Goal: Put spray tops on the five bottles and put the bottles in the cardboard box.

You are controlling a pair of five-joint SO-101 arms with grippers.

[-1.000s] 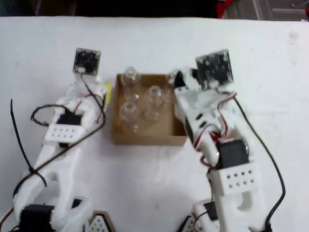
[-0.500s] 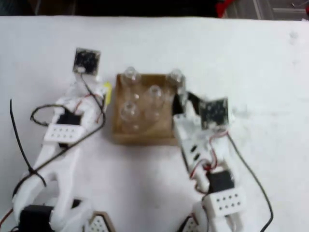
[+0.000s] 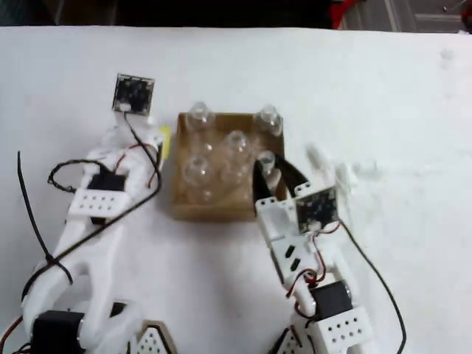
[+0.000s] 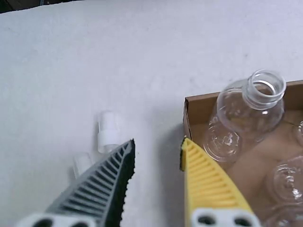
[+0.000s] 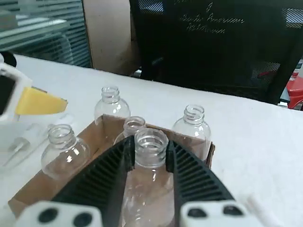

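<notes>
While my right tool (image 5: 147, 143) clamps the bottle (image 5: 144, 189) by its neck at the cardboard box's (image 5: 92, 135) 3 o'clock edge, I should lower it upright, clear of the other bottles (image 5: 64, 151).

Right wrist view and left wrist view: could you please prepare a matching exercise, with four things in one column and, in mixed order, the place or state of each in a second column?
Things
1. right claw
2. left claw
3. small white plastic spray top
4. brown cardboard box

Places or states
A. lies on the white table, outside the box
B. open, beside the box
C. contains clear plastic bottles without tops
D. shut on the neck of a clear plastic bottle

Pairs: 1-D, 2-B, 3-A, 4-C.
</notes>
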